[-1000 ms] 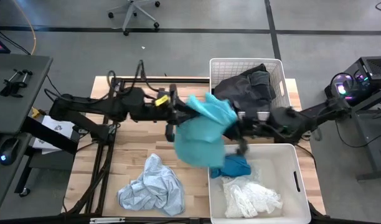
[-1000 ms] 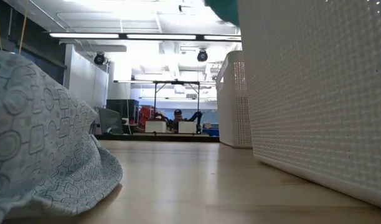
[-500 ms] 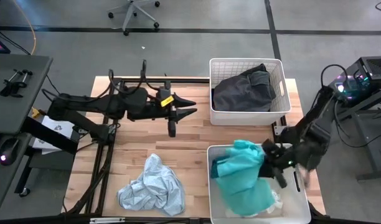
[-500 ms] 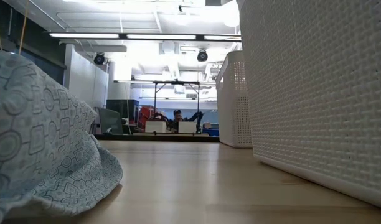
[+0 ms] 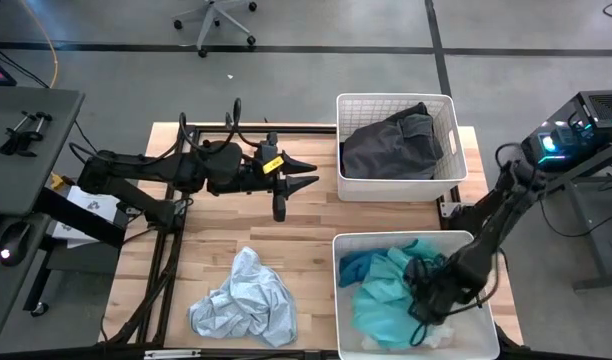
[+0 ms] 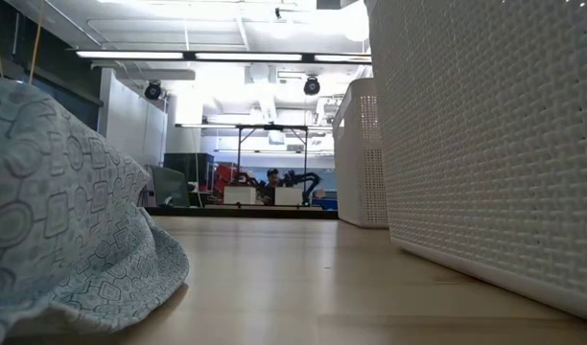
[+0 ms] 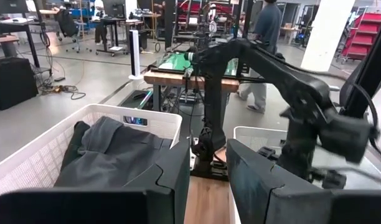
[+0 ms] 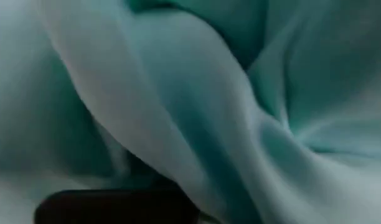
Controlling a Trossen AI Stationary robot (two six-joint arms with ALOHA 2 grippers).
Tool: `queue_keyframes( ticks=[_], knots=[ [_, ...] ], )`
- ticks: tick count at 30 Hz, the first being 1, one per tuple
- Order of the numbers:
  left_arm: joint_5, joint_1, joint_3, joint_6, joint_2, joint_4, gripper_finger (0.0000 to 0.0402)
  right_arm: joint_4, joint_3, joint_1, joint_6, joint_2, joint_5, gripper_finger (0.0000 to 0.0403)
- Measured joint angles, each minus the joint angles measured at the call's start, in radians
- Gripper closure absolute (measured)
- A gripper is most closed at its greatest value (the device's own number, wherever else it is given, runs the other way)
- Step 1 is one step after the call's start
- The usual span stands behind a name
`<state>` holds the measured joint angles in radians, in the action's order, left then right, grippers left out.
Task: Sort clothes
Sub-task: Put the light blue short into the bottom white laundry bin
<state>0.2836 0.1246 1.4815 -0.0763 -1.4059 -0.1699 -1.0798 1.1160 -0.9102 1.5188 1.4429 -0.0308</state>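
nearby, right gripper buried in teal garment, grip unclear; left gripper parted

Teal garment: crumpled, lying in the near white bin beside a darker blue piece, white fabric showing at the bin's corner. Charcoal grey garment: bunched in the far bin. Pale blue patterned garment: heaped on the tabletop, outside both bins.

Two white woven-texture bins on a wooden table, office chair, person beyond
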Motion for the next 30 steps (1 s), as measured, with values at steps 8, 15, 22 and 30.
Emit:
queue_keyframes(
  ticks=[8, 15, 22, 30],
  knots=[
    [0.000, 0.000, 0.000, -0.042, 0.000, -0.101, 0.0307, -0.037, -0.001, 0.034, 0.003, 0.161, -0.228, 0.0302],
    [-0.041, 0.008, 0.000, -0.222, 0.001, -0.364, 0.0307, -0.105, 0.073, 0.037, 0.111, 0.028, -0.315, 0.0232],
    [-0.089, 0.049, 0.000, -0.464, 0.001, -0.656, 0.0307, -0.161, 0.183, -0.015, 0.307, -0.119, 0.016, 0.0232],
    [-0.144, 0.165, -0.135, -0.633, -0.004, -0.825, 0.0307, -0.007, 0.045, -0.003, 0.361, -0.113, 0.385, 0.0261]
  ],
)
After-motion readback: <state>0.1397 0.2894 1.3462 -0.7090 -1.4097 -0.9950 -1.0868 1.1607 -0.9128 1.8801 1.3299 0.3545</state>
